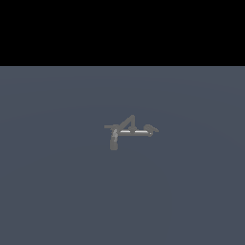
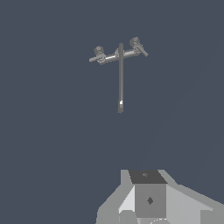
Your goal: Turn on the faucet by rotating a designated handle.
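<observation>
Item 1, nearest: the gripper (image 2: pixel 151 199). In the wrist view only its pale grey blocky body is showing, filling the lower right of that frame, with a dark top plate and a small diamond mark on the face below it. Its fingertips are lying outside the picture, so whether the jaws are parted or closed cannot be told. It is touching nothing and is sitting well apart from the fixture. In the exterior view no part of the arm is appearing.

Item 2, farther: the faucet (image 1: pixel 130 131), standing alone on the floor (image 1: pixel 57 191), a plain slate-blue surface. In the exterior view it is sitting at the centre of the frame, very small: a thin pale horizontal bar, a small triangular peak rising above it, and a cylindrical spout (image 1: pixel 114 142) drooping at the bar's left end. In the wrist view it is occupying the upper middle of the frame, the spout running as a long thin rod away from the crossbar.

Item 3: the handle (image 1: pixel 110 127), a short, thin grey lever sticking out leftward at the bar's left end.

Item 4: a darker chunky stub (image 1: pixel 151 128) sitting at the bar's right end.
</observation>
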Controlling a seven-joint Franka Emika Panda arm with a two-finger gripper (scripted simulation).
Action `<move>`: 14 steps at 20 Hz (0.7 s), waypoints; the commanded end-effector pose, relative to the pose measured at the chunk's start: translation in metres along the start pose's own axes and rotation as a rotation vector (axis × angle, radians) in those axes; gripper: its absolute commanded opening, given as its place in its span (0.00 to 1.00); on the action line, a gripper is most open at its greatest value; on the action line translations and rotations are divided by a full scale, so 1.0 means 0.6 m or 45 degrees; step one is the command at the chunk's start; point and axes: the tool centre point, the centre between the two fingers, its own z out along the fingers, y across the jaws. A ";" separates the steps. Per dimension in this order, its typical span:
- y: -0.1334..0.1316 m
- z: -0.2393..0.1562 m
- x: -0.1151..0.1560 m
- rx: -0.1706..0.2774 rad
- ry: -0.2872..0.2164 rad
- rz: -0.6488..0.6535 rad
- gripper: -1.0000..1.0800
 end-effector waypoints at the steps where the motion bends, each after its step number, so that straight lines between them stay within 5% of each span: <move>1: -0.019 0.027 0.013 0.002 -0.001 0.070 0.00; 14: -0.102 0.161 0.099 0.012 -0.007 0.418 0.00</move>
